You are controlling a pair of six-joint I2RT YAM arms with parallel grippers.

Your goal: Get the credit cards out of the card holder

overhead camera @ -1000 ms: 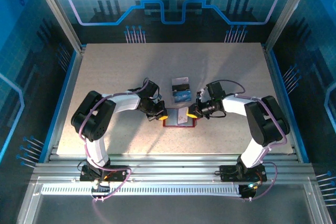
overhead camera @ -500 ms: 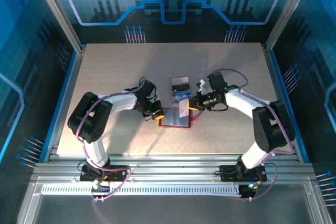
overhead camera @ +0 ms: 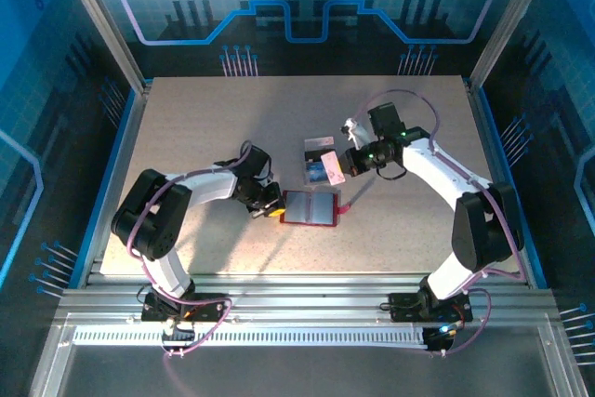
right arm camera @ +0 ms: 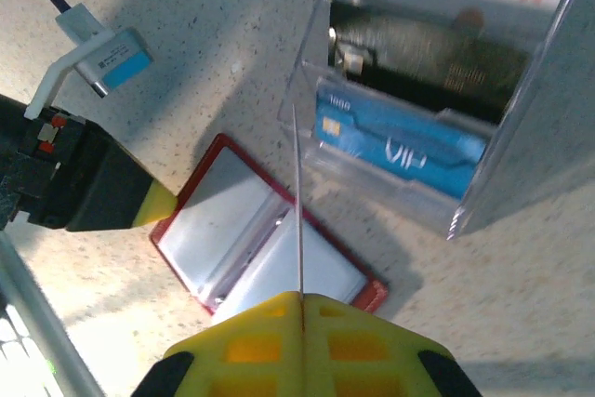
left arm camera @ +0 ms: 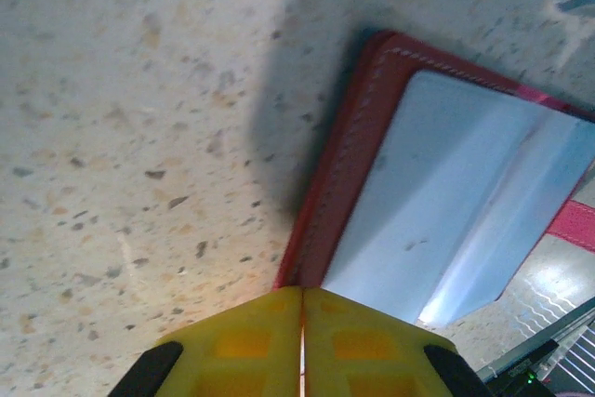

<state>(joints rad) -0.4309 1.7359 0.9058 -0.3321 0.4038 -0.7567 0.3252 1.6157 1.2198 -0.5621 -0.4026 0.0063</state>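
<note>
i am reading the card holder (overhead camera: pixel 311 208) as lying open and flat on the table (overhead camera: pixel 204 127), grey pockets facing up. from the right wrist view both pockets are looking empty.

the right pincer (right arm camera: pixel 300 309) is hanging above and just beyond the holder's far right corner. its jaws are pressing together on the pinkish-white card (overhead camera: pixel 332 170), which is showing edge-on as a thin line between the pads. the blue card (right arm camera: pixel 400 151) is sitting in the front slot of a clear box (right arm camera: pixel 521 137) just beyond the holder's far edge. so i am judging the pulling-out as done for both cards. what is left is setting down the one in hand, likely into the box.

the left pincer (left arm camera: pixel 302 299) is resting at the holder's left edge, toward a corner, jaws closed to a hairline. the tips are touching the red border, but i cannot tell whether any of it is nipped between them.

around the holder: a dark item (right arm camera: pixel 418 58) is sitting in the box slot behind the blue card, and i cannot tell what it is. the red strap tab (overhead camera: pixel 343 204) is sticking out on the holder's right. nothing is lying between the held card and the box. i am watching the box's upright clear walls, since a tilted card could be catching on a rim.
</note>
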